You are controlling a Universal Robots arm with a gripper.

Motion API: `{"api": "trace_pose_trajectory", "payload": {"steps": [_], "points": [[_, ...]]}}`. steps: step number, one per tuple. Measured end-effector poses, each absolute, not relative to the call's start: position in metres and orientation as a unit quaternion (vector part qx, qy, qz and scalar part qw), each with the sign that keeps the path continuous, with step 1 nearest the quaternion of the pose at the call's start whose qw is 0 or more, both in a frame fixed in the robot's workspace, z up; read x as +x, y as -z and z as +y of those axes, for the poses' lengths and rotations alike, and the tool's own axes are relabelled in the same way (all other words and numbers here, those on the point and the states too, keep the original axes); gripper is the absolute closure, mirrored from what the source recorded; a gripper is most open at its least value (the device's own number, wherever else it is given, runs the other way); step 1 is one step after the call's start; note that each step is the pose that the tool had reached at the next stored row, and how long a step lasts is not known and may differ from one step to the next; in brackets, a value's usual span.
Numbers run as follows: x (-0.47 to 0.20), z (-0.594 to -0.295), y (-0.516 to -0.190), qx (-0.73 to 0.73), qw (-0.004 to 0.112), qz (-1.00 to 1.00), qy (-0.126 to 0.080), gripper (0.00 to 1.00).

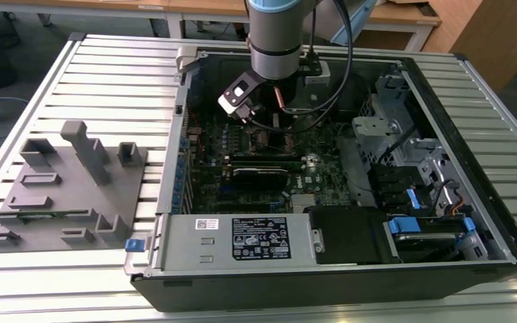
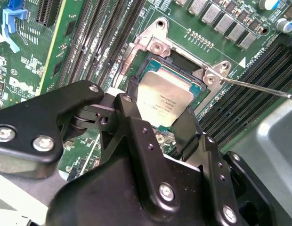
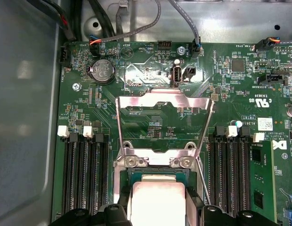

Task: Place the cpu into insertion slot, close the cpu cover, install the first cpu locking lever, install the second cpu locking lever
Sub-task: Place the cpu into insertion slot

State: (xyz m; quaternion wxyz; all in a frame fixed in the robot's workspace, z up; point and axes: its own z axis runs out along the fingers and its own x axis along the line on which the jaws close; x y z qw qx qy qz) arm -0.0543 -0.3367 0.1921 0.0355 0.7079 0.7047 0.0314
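In the exterior view, the tool (image 1: 250, 114) hangs deep inside the open computer case (image 1: 330, 296) on the slatted bench (image 1: 106, 87), low over the motherboard. The arm's cables trail close to it. If you swing wide, they could snag on the case wall.

In the second wrist view, the tool's two black fingers (image 2: 133, 101) press against opposite edges of the cpu (image 2: 167, 94), so it looks pinched between them. The cpu sits at the socket (image 2: 153, 59), either seated or just above it; you cannot tell which. Its far edge looks close to the socket frame. If the chip is skewed or tilted when it goes down, I judge it could bend the contacts underneath. A thin locking lever (image 2: 259, 87) stands off to one side, apart from the fingers. A sideways shift could knock it.

In the first wrist view, the cpu cover (image 3: 165, 100) is swung open and lies back over the board, beyond the cpu (image 3: 158, 200). The chip lies between the memory slots (image 3: 85, 174). Letting go before it is square could leave it riding on the socket rim, and the cover would then clamp it crooked.
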Motion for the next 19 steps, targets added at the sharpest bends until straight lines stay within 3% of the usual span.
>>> {"api": "trace_pose_trajectory", "payload": {"steps": [7,8,19], "points": [[-0.0542,-0.3366,-0.1919,0.708,0.035,0.705,-0.032,0.45],[-0.0542,-0.3366,-0.1919,0.708,0.035,0.705,-0.032,0.39],[-0.0543,-0.3367,-0.1995,0.708,0.036,0.705,-0.031,0.39]]}}
